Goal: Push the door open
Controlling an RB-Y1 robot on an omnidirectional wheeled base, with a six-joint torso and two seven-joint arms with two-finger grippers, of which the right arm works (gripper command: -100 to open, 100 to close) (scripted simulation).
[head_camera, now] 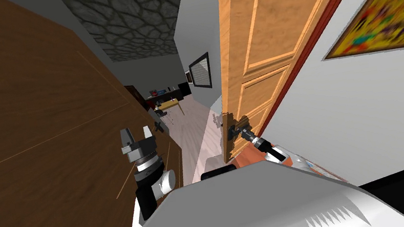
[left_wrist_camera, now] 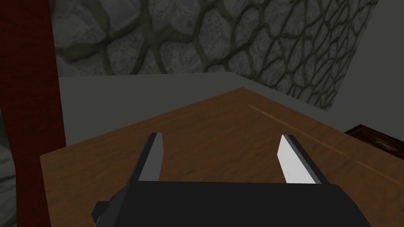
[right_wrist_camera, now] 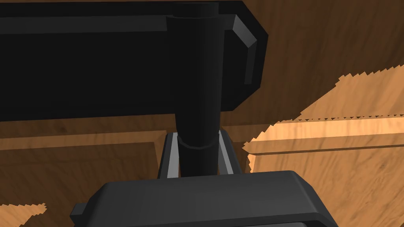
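— Nearest to you, what are your right jaws on?
— Your right jaws are clamped on the dark handle (right_wrist_camera: pixel 197 79). Both fingers (right_wrist_camera: pixel 170 155) press the sides of its round bar, and the black plate (right_wrist_camera: pixel 98 63) sits behind it against the wood.
— Where is the door for you?
— You have the light wooden door (head_camera: pixel 254 32) at your right front, standing at an angle to the white wall (head_camera: pixel 376 104) with the yellow painting (head_camera: pixel 395 7). The handle is low, near the door's free edge, and your right arm (head_camera: pixel 264 144) reaches to it.
— And your left side?
— Your left jaws stand wide apart, holding nothing, raised beside the dark brown wooden panel (head_camera: pixel 16 126). Between that panel and the door's edge you look down a corridor (head_camera: pixel 187 122).
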